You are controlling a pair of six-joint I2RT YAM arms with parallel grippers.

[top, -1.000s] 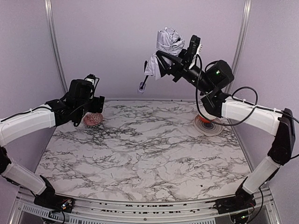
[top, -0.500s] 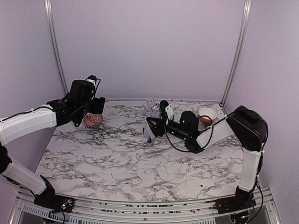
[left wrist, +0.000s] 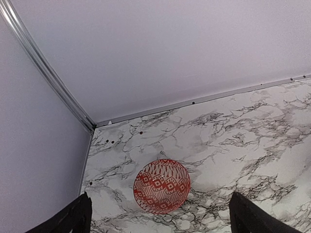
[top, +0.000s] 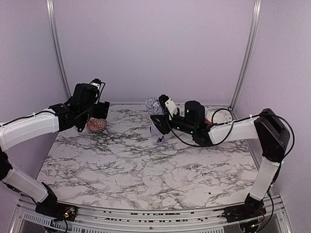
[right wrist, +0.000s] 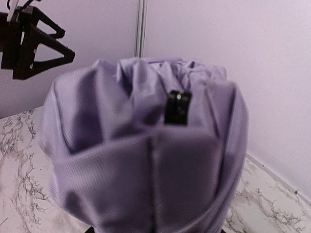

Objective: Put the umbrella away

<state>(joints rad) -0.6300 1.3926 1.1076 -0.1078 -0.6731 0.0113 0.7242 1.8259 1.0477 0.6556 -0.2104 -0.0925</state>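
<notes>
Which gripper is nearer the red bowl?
Left. The left gripper hangs open right by the red bowl; the right gripper is off at the table's far middle, holding the umbrella.

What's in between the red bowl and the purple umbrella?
Just bare marble table lies between the red bowl and the umbrella; the top view shows it.

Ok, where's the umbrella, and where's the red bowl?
umbrella (right wrist: 146,160), right wrist view, on its bunched lavender fabric.
red bowl (left wrist: 162,186), left wrist view, on the middle of its patterned surface.
</notes>
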